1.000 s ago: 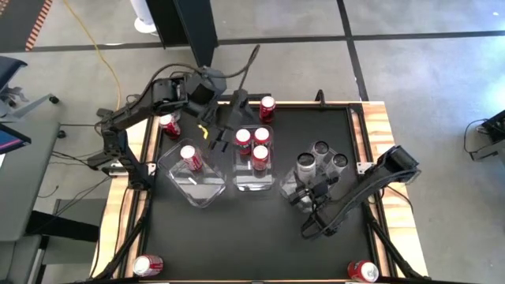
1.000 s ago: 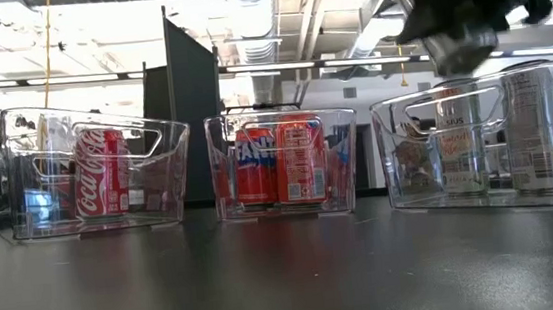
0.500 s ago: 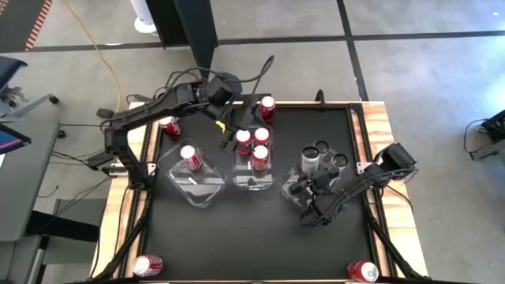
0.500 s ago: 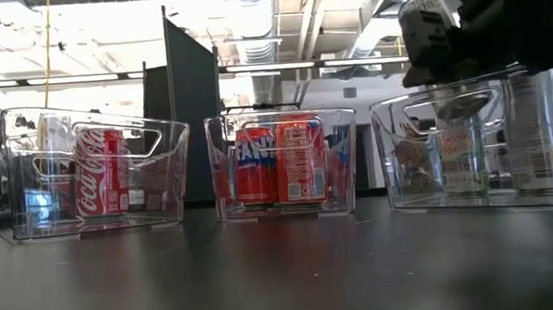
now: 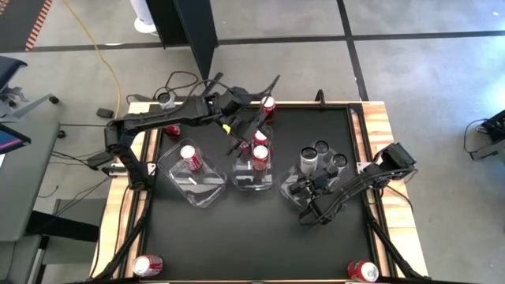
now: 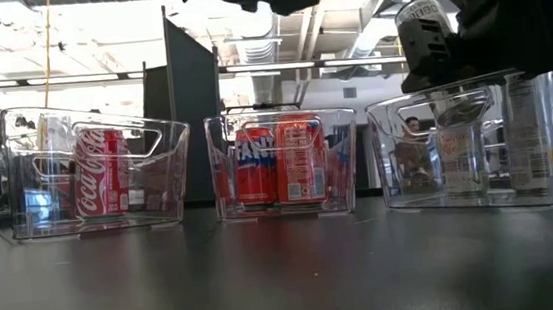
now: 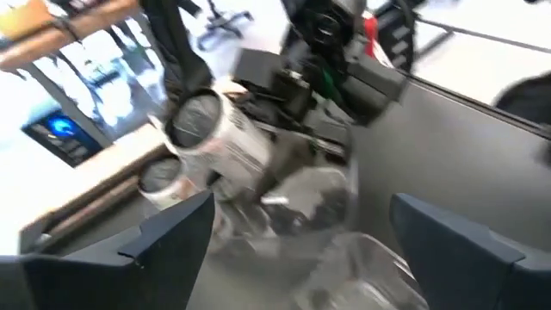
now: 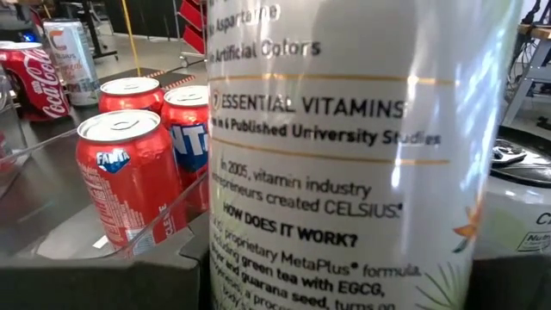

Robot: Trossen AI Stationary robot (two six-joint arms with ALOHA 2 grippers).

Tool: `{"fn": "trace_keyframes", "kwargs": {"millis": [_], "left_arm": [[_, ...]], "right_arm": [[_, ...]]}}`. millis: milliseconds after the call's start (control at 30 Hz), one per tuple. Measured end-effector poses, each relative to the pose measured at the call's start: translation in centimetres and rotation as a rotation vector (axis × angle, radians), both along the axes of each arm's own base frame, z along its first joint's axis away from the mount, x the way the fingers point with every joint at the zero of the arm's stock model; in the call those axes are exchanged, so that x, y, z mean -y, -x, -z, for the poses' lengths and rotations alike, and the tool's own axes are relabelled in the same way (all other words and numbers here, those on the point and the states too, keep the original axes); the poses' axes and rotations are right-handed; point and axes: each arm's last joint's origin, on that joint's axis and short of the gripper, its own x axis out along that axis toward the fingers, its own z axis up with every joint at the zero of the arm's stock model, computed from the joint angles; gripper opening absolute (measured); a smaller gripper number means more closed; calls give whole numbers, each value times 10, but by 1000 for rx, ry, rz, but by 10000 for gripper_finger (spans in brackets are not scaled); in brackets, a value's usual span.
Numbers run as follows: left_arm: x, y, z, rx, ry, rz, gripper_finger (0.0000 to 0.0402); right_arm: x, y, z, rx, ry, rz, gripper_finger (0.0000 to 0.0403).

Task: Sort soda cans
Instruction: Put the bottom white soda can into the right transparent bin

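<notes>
Silver can [image 6: 425,34] lower in right pincer [image 5: 308,189]

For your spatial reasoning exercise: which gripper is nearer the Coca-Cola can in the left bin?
Left. The left gripper hovers beyond the middle bin, nearer the Coca-Cola can than the right one is; the right gripper holds a white can at the right bin.

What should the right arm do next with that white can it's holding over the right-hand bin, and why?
Probably lower it straight down. The right gripper holds the white Celsius can above the right bin, whose other silver cans stand toward the back, so the near part looks free. Release once it rests on the floor.
</notes>
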Motion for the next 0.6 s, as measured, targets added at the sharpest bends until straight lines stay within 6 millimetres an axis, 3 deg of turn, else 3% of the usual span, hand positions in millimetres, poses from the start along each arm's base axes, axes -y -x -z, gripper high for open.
{"fn": "trace_keyframes", "kwargs": {"millis": [133,300,500,600], "left_arm": [[-2,-7,-2,99,26,-29,304],[-3,-10,-7,156,44,-44,203],[-9,-31,11,128,58,-46,62],[-14,-45,16,95,60,-69,40]], "right_arm": [[0,0,0,0,0,0,239],[0,0,0,-1,0,0,239],[0,-1,0,-21,7,-5,239],[-1,-1,0,-27,9,-8,239]]}}
